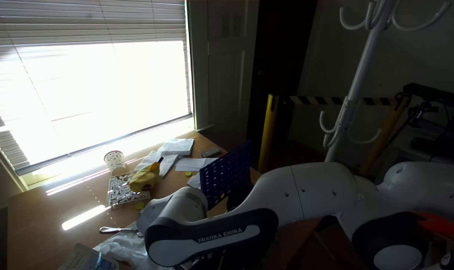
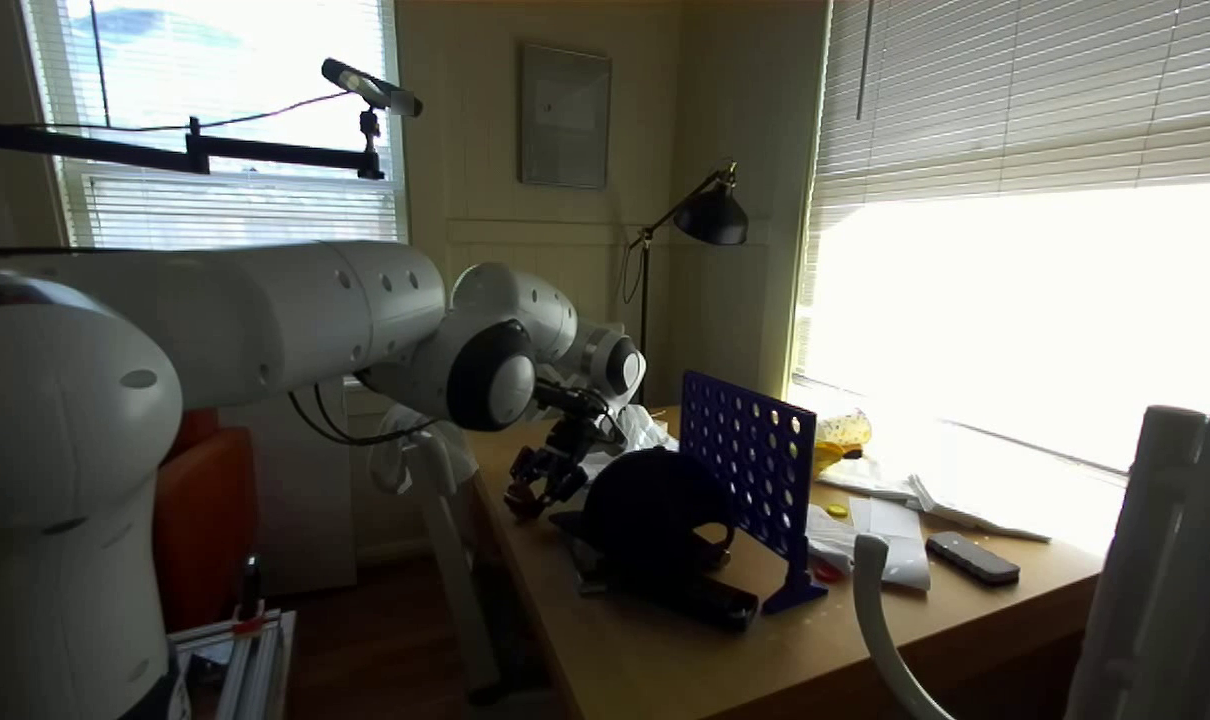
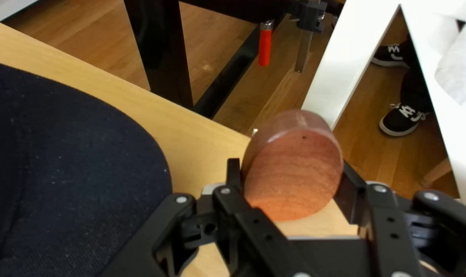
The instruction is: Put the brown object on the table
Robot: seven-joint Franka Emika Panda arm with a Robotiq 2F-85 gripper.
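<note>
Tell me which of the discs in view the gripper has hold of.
The brown wooden disc, clasped in the gripper; the yellow discs lie loose on the table.

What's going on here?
The Franka arm is holding a round brown piece in its tool, near an edge of the table and beside a dark cap. The piece is gripped on opposite sides, not yet released. Whether it touches the table, I can't tell from these views.

Black lamp (image 2: 712,216), speckled cup (image 1: 115,162), dark cap (image 2: 647,505) beside blue perforated panel (image 2: 748,455).
</note>
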